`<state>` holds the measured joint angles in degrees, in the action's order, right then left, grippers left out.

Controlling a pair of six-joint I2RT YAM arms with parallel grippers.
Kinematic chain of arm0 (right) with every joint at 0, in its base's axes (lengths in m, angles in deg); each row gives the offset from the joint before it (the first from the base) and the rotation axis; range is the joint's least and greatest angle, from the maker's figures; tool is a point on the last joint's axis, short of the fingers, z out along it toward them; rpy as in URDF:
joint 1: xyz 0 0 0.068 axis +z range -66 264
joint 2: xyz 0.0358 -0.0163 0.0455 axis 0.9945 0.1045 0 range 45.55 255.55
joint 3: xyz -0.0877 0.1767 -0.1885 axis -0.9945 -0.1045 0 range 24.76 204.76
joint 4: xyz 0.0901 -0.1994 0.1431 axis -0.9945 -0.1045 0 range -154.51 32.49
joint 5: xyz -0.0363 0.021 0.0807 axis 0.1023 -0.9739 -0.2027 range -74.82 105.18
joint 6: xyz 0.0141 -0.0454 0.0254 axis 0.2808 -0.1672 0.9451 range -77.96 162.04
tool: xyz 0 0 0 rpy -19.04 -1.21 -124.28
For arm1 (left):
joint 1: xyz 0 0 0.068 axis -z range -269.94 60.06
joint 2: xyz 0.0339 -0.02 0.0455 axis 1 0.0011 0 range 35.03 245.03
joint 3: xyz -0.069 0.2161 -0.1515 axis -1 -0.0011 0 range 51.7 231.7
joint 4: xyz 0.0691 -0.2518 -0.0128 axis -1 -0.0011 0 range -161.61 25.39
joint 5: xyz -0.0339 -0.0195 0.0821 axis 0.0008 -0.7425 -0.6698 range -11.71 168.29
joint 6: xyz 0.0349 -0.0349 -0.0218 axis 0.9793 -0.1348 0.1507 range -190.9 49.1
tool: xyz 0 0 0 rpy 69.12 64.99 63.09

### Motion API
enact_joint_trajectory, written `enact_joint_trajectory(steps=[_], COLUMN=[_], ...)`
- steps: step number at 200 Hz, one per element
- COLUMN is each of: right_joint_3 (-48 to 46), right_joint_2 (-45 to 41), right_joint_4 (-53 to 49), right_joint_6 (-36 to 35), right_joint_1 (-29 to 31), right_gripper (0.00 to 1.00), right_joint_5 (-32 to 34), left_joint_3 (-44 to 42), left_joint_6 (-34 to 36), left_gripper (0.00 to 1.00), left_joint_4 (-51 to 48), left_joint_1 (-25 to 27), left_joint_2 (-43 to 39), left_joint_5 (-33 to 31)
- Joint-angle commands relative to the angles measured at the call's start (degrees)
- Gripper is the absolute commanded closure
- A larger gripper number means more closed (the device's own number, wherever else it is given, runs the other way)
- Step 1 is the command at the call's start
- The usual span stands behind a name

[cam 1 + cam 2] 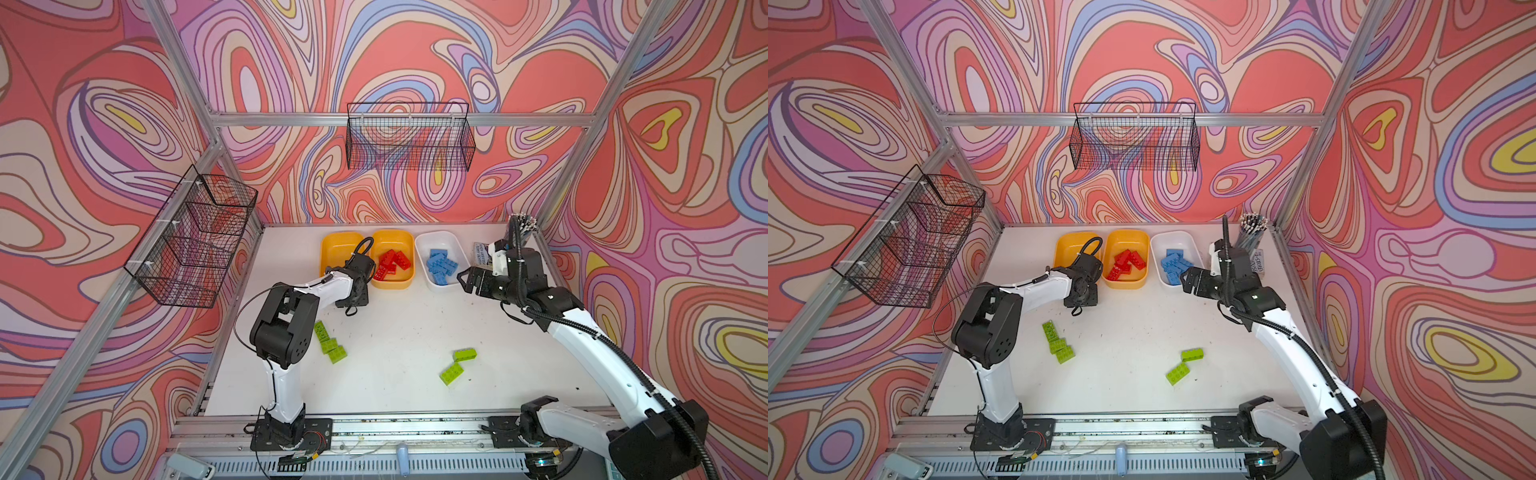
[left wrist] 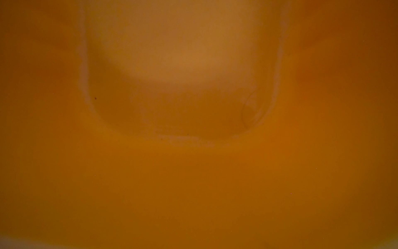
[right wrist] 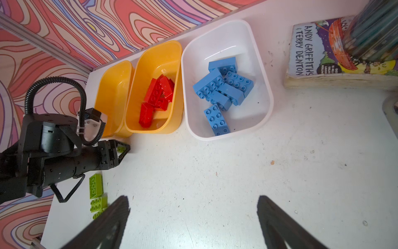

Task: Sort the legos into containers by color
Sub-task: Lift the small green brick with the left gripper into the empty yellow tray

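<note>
Three containers stand in a row at the back. The left yellow tub (image 1: pixel 337 244) shows no bricks, the middle yellow tub (image 1: pixel 394 284) holds red legos (image 1: pixel 390 262), and the white tub (image 1: pixel 444 237) holds blue legos (image 1: pixel 441 264). My left gripper (image 1: pixel 353 298) points down at the table just in front of the left yellow tub. From the right wrist view it is shut on a green lego (image 3: pixel 121 149). Orange blur fills the left wrist view. Three green legos (image 1: pixel 330 343) lie beside the left arm, and two more green legos (image 1: pixel 459 365) lie centre-right. My right gripper (image 3: pixel 193 207) hangs open and empty before the white tub.
A book (image 3: pixel 312 54) and a cup of pencils (image 1: pixel 1250 232) sit in the back right corner. Black wire baskets hang on the back wall (image 1: pixel 409 137) and the left wall (image 1: pixel 195 241). Aluminium frame rails border the white table (image 1: pixel 399 332).
</note>
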<state>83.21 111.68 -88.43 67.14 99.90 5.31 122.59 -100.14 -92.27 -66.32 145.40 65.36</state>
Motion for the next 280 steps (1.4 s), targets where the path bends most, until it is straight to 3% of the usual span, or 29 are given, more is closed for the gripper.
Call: enact_joint_trajectory(steps=[1, 15, 59, 118, 160, 185, 239, 256, 272, 280], right_joint_3=[1.61, 1.49, 1.49, 1.66, 1.49, 1.56, 2.53, 2.89, 3.15, 3.24], right_joint_2=[0.01, -0.16, -0.47, -0.47, -1.00, -0.83, -0.12, 0.22, 0.90, 1.29], right_joint_4=[-0.27, -0.35, -0.37, 0.30, 1.22, 1.47, 0.37, 0.22, 0.45, 0.76], right_joint_6=[0.19, 0.07, 0.11, -0.05, 0.07, -0.05, -1.38, -1.90, -2.07, -2.08], right_joint_1=[0.27, 0.27, 0.27, 0.27, 0.27, 0.22, 0.25, 0.27, 0.24, 0.27], right_gripper=[0.02, 0.02, 0.02, 0.02, 0.02, 0.02, 0.02, 0.02, 0.02, 0.02], right_joint_5=[0.48, 0.38, 0.38, -0.35, -0.24, -0.21, 0.99, 1.18, 1.13, 0.85], left_joint_3=[0.82, 0.91, 0.67, -0.68, 4.33, 10.38, 25.44, 29.34, 33.41, 35.76], left_joint_6=[0.93, 1.02, -0.07, -1.96, -1.16, 0.17, 0.85, 1.10, 1.24, 1.20], left_gripper=[0.62, 0.70, 0.78, 0.80, 0.78, 0.77, 0.75, 0.67, 0.33, 0.24], left_joint_4=[-1.69, -1.70, -3.49, -8.24, -12.65, -14.03, -15.96, -16.06, -16.63, -17.81], left_joint_1=[-0.28, -0.27, -0.25, 0.97, 0.93, -0.50, -6.06, -7.45, -8.54, -8.94], left_joint_2=[1.95, 1.87, 1.15, -6.61, -10.70, -7.91, 4.30, 7.45, 10.69, 12.36], left_joint_5=[-0.27, -0.17, 1.28, 2.65, -1.64, -3.51, -0.25, 0.90, 1.58, 2.01])
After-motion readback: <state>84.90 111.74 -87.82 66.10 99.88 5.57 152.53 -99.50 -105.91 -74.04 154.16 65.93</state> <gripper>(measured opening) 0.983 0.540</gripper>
